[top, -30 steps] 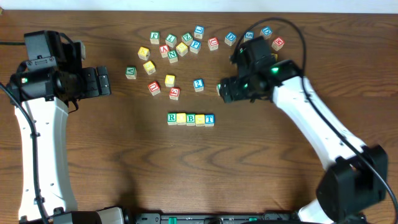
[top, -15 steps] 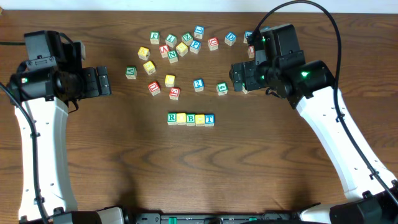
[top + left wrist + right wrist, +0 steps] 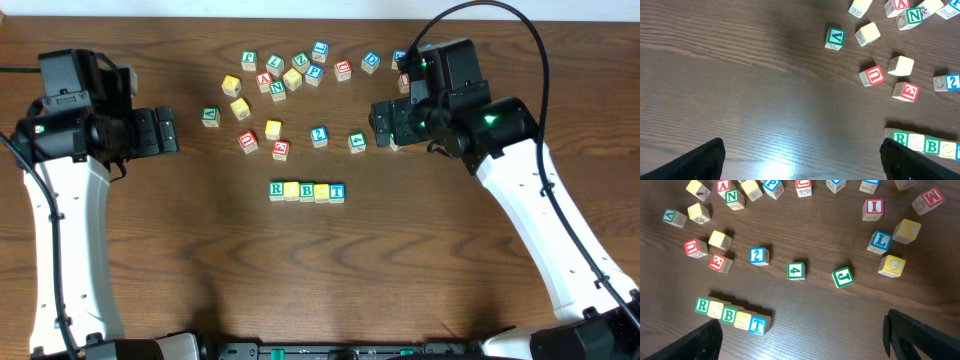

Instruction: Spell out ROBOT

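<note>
A row of five letter blocks [image 3: 307,191] lies on the table's middle: green R, yellow, green B, yellow, blue T. The row also shows in the right wrist view [image 3: 730,315] and partly in the left wrist view [image 3: 922,144]. My left gripper [image 3: 160,132] is open and empty at the far left. My right gripper [image 3: 385,124] is open and empty, above the right end of the loose blocks, beside a green block [image 3: 357,141].
Several loose letter blocks [image 3: 285,75] are scattered at the back of the table. A blue 2 block [image 3: 759,256], a green 4 block [image 3: 796,270] and a green J block [image 3: 843,277] lie behind the row. Yellow and blue blocks [image 3: 890,242] sit at the right.
My right arm rose from the block cluster and then held still. A green block now lies uncovered near its gripper. The left arm has not moved.
</note>
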Available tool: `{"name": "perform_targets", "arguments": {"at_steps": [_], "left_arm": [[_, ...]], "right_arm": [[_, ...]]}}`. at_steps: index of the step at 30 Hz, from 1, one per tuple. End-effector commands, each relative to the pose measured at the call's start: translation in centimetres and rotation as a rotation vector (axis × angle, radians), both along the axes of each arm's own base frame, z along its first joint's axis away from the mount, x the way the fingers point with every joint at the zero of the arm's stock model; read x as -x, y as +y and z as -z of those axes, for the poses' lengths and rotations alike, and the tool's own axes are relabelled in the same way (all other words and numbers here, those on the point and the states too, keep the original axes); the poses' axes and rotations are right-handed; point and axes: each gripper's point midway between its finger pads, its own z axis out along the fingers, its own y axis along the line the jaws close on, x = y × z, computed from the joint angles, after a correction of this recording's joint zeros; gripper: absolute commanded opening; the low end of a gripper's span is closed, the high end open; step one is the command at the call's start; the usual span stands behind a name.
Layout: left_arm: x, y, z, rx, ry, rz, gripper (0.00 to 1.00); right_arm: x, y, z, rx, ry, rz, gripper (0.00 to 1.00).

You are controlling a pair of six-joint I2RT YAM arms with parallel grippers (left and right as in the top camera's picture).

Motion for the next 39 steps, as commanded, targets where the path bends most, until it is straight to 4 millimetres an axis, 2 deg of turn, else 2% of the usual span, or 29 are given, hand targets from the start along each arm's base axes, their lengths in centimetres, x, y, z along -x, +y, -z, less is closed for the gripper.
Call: {"name": "perform_targets", "arguments": {"at_steps": [1,5,11,16,21,24,30,39], "left_arm": [[-0.3,0.1,-1.0,-0.009,-0.028,0.007,0.98],[-0.3,0.1,-1.0,-0.009,-0.028,0.007,0.98],[-0.3,0.1,-1.0,-0.009,-0.028,0.007,0.97],[-0.3,0.1,-1.0,-0.009,-0.028,0.007,0.97],[-0.3,0.1,-1.0,-0.009,-0.028,0.007,0.98],[-0.3,0.1,-1.0,-0.009,-0.028,0.007,0.97],[-0.3,0.1,-1.0,-0.009,-0.028,0.007,0.98],[-0.3,0.1,-1.0,-0.009,-0.028,0.007,0.98]], "right_arm": [[0.7,-0.6,-0.6,0.011,-0.022,-0.003,0.99],[2.3,-1.8,-0.2,0.018,-0.068,0.015,0.99],[3.9,-4.7,-1.5,-0.004,-0.261,0.093,0.99],[6.0,-8.9,-3.5,-0.086,-0.470,0.213,0.99],[8.7,-13.1,-3.6,-0.180,-0.662,0.371,0.99],[10.6,-14.7,-2.9,-0.199,-0.760,0.419,0.99],[13.1,-16.3,-0.9,-0.218,-0.913,0.464,0.99],[13.8,-16.4,2.1,-0.267,-1.019,0.466,0.99]]}}
